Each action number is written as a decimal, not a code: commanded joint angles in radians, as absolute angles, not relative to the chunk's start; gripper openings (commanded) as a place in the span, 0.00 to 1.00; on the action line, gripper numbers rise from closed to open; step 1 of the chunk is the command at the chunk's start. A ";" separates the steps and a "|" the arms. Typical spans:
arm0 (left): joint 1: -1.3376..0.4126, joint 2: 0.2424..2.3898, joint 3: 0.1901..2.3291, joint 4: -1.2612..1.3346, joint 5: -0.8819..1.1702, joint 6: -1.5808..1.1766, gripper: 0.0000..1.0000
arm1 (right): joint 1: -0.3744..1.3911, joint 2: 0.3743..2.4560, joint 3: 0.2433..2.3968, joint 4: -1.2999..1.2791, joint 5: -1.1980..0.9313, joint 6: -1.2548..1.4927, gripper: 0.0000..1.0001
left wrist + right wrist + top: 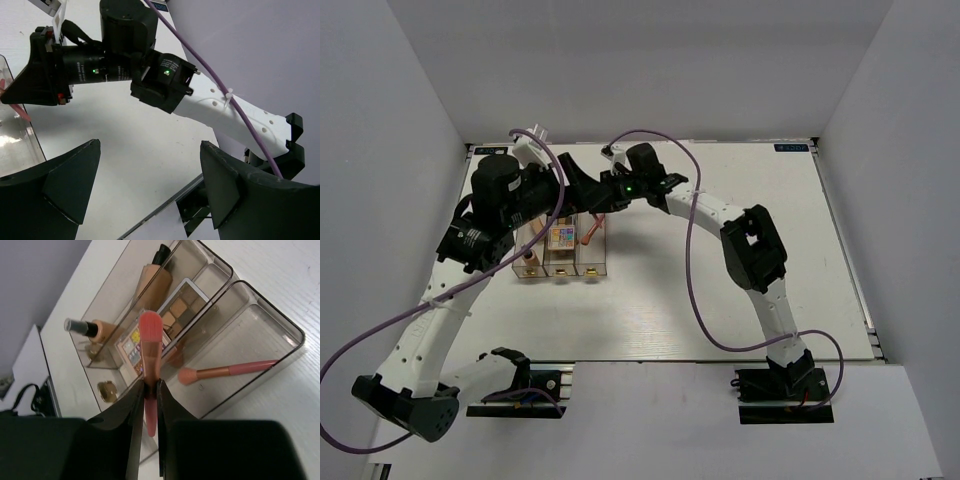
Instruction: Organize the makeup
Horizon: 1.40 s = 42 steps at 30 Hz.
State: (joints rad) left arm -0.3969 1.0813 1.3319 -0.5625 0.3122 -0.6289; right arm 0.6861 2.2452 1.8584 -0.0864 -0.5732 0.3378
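My right gripper [151, 385] is shut on a coral applicator [150, 347] and holds it above the clear organizer [280, 320]. A second coral applicator [230, 371] lies in the organizer's right compartment. The middle compartment holds a brown palette [177, 307] and a multicolour palette [131, 347]. Two beige foundation bottles [152, 282] [95, 329] lie in the left part. In the top view the right gripper [603, 205] hovers over the organizer's [560, 262] far end with the applicator [588, 235] hanging down. My left gripper [150, 170] is open and empty, beside it [578, 185]. The pink compact is out of view.
The right arm's wrist [100, 70] crosses close in front of the left gripper. White walls enclose the table [740, 300] on the left, back and right. The arm bases [785, 385] sit at the near edge.
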 commanded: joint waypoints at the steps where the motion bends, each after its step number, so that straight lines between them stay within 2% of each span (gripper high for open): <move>1: -0.402 1.039 1.326 -0.578 0.298 -0.632 0.90 | 0.710 2.240 1.871 0.070 -0.488 0.525 0.00; 5: -0.402 1.034 1.304 -0.568 0.295 -0.638 0.91 | 0.718 2.281 1.862 0.084 -0.431 0.543 0.01; 8: -0.402 1.040 1.313 -0.581 0.291 -0.631 0.91 | 0.721 2.283 1.830 0.083 -0.426 0.526 0.15; 9: -0.402 1.039 1.315 -0.583 0.288 -0.629 0.91 | 0.722 2.278 1.813 0.086 -0.425 0.514 0.22; 11: -0.402 1.039 1.310 -0.581 0.287 -0.627 0.91 | 0.723 2.276 1.804 0.086 -0.419 0.500 0.29; 15: -0.402 1.038 1.307 -0.575 0.290 -0.632 0.91 | 0.716 2.272 1.787 0.083 -0.407 0.471 0.36; 17: -0.402 1.031 1.302 -0.569 0.290 -0.637 0.91 | 0.716 2.266 1.778 0.081 -0.408 0.459 0.46; 24: -0.402 1.014 1.312 -0.601 0.275 -0.643 0.91 | 0.696 2.182 1.795 0.107 -0.532 0.385 0.50; 27: -0.402 1.002 1.289 -0.594 0.279 -0.652 0.91 | 0.663 2.111 1.821 0.049 -0.580 0.270 0.72; 28: -0.402 0.999 1.278 -0.589 0.282 -0.656 0.91 | 0.646 2.093 1.821 0.023 -0.578 0.246 0.89; 34: -0.402 0.969 1.174 -0.517 0.305 -0.690 0.91 | 0.537 1.938 1.790 -0.256 -0.496 0.091 0.89; 38: -0.402 0.991 1.132 -0.480 0.333 -0.690 0.97 | 0.514 1.844 1.769 -0.422 -0.226 0.005 0.89; 42: -0.411 1.048 1.117 -0.434 0.376 -0.681 0.98 | 0.492 1.717 1.653 -0.503 -0.058 -0.112 0.89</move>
State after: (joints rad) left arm -0.4000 1.0260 1.1233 -0.4992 0.3271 -0.6819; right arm 0.4862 1.7859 1.7340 -0.3580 -0.2356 0.0097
